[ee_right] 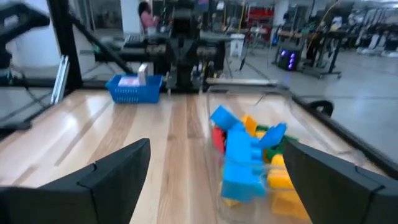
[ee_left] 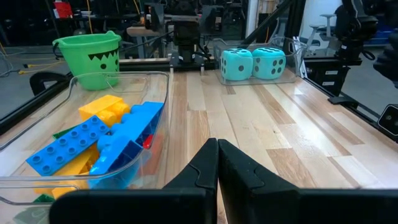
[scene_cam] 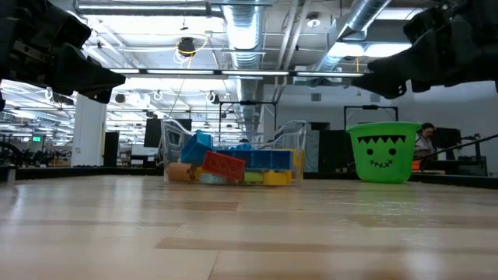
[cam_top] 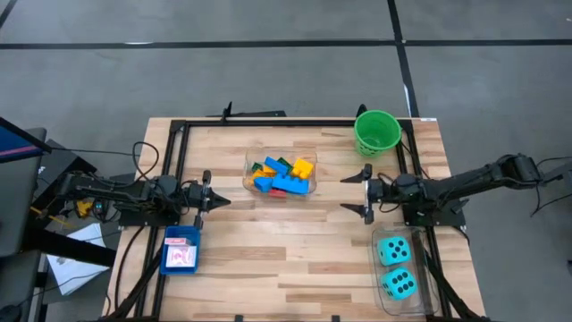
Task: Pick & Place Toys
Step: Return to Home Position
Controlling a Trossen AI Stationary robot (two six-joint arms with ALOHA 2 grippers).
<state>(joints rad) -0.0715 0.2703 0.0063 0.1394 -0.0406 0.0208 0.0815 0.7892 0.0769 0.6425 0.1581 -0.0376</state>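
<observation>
Blue, yellow, green and red plastic bricks (cam_top: pixel 281 173) lie in a clear tub (cam_top: pixel 248 161) at the table's far middle. Two teal dotted dice (cam_top: pixel 395 266) sit in a clear tub (cam_top: pixel 375 268) at the near right. White-and-red cards (cam_top: pixel 181 258) lie in a blue tray (cam_top: pixel 181 236) at the near left. My left gripper (cam_top: pixel 222 202) is shut and empty, above the table left of the brick tub. My right gripper (cam_top: pixel 356 192) is open and empty, right of the brick tub.
A green bucket with a face (cam_top: pixel 376 131) stands at the far right corner. A black frame (cam_top: pixel 179 134) runs along the table's far, left and right sides. Bare wood lies between the two grippers and toward the near edge.
</observation>
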